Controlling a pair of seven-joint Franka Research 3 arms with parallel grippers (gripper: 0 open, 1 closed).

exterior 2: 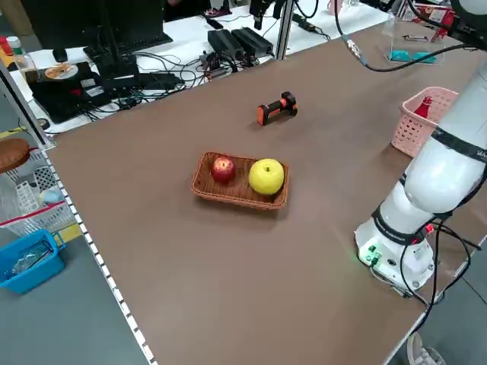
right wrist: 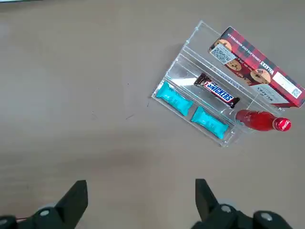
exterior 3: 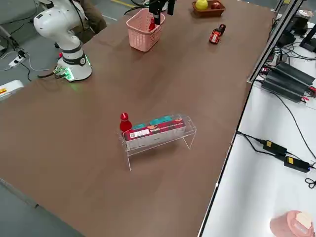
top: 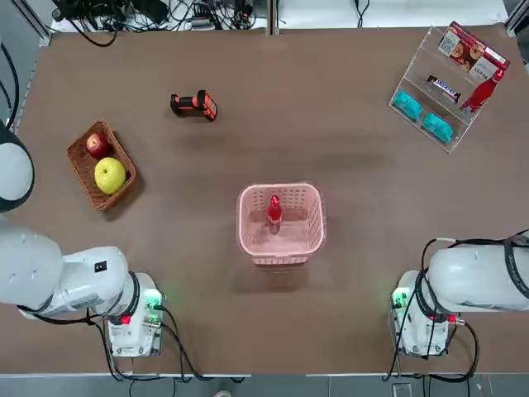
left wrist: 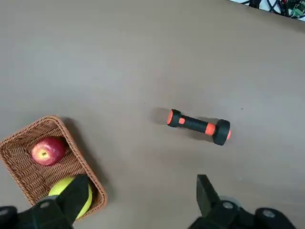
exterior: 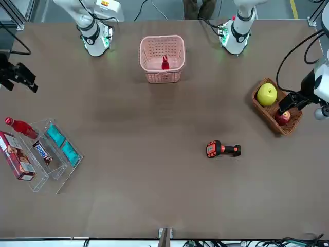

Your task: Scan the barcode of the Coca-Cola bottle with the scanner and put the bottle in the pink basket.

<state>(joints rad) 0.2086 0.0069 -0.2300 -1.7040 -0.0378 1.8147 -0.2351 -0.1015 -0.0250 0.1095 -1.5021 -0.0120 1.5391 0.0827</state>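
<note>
We see the left gripper (left wrist: 143, 179) near the scanner (left wrist: 199, 126), the right gripper (right wrist: 141, 182) near the racked bottle (right wrist: 259, 120), both spread wide, holding nothing; a crooked pinch could roll that bottle off the rack (right wrist: 177, 71).

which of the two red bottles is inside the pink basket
The non-Coca-Cola bottle standing in the pink lattice basket; the Coca-Cola bottle lies on the clear acrylic rack.

Bottle (top: 274, 217) in bskt (top: 281, 258), scanner (top: 195, 105) behind/L, fruit bskt (top: 78, 160) L, rack (top: 453, 139) w/ snacks (top: 407, 104) R.
</note>
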